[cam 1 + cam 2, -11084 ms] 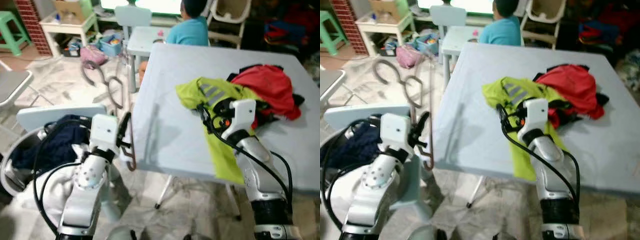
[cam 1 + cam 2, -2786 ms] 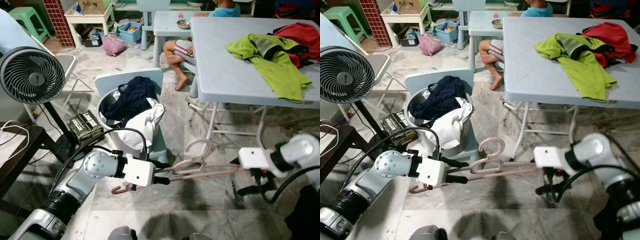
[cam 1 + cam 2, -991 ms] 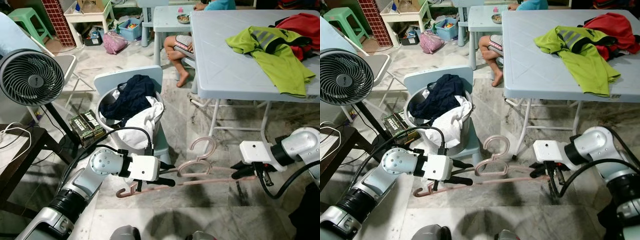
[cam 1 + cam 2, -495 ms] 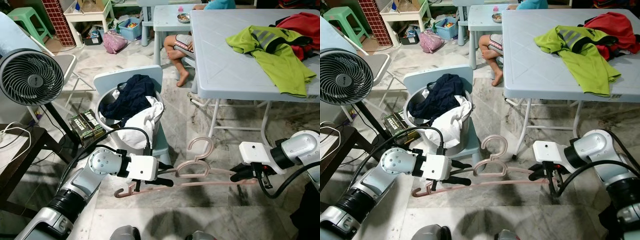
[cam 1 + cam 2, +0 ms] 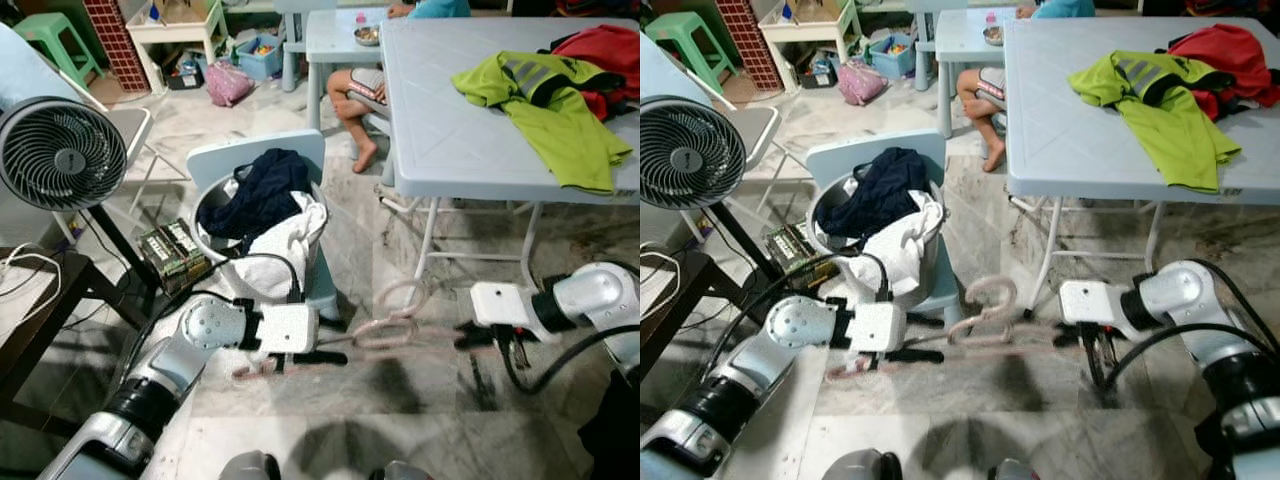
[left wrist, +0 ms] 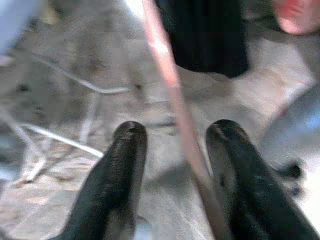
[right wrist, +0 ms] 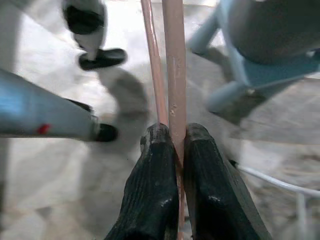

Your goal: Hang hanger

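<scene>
low over the marble floor (image 5: 420,420), between the two arms, hangs the pink hanger (image 5: 385,330), blurred, its hook curling up toward twelve o'clock. crowding the space: a laundry basket (image 5: 215,205) heaped with dark and white clothes at ten o'clock from the hanger, a pale blue chair (image 5: 255,160) behind it, a black fan (image 5: 62,155) far out at nine, a dark side table (image 5: 40,310) below the fan. at one o'clock stands the grey table (image 5: 470,130) carrying a lime shirt (image 5: 560,105) and a red garment (image 5: 600,50), its white legs right behind the hanger. a person sits beyond it, cut off by the top edge. the hanger's left tip is smeared and hard to read.

left gripper (image 6: 172,137): fingers spread apart, the pink bar running between them, close to one finger; contact can't be made out. right gripper (image 7: 172,137): fingers clenched on the hanger's bar, which runs straight out from the tips alongside a thinner pink rod.
</scene>
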